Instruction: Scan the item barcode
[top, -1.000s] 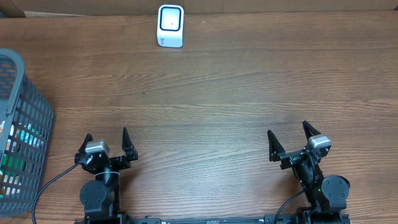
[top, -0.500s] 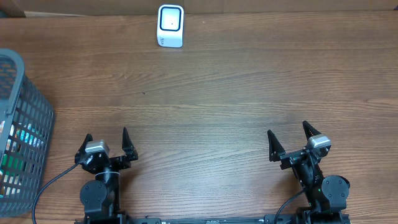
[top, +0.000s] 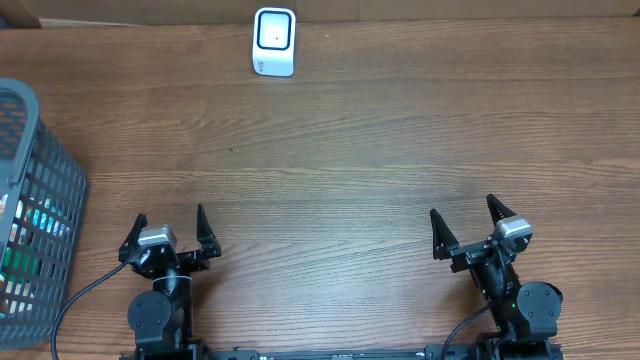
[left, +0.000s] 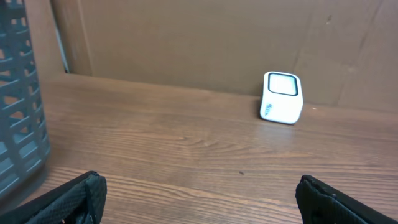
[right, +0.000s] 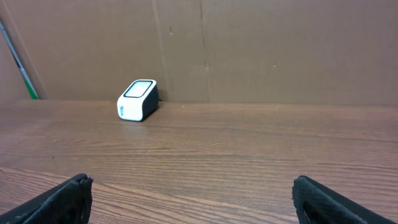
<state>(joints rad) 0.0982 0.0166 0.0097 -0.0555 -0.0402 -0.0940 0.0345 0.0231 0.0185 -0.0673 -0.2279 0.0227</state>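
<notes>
A brown wooden surface (top: 350, 150) is backed by a cardboard wall (right: 249, 50), beside which the white scanner (top: 274, 41) is stood at the far edge. A grey basket (top: 60, 195) is set at the left edge, teal items (top: 42, 216) being glimpsed through its mesh. Open wood is left before the left claw (top: 170, 218) and right claw (top: 463, 210), both spread wide, with nothing held or touched.

Scanner (top: 274, 41) far back, basket (top: 52, 225) left
</notes>
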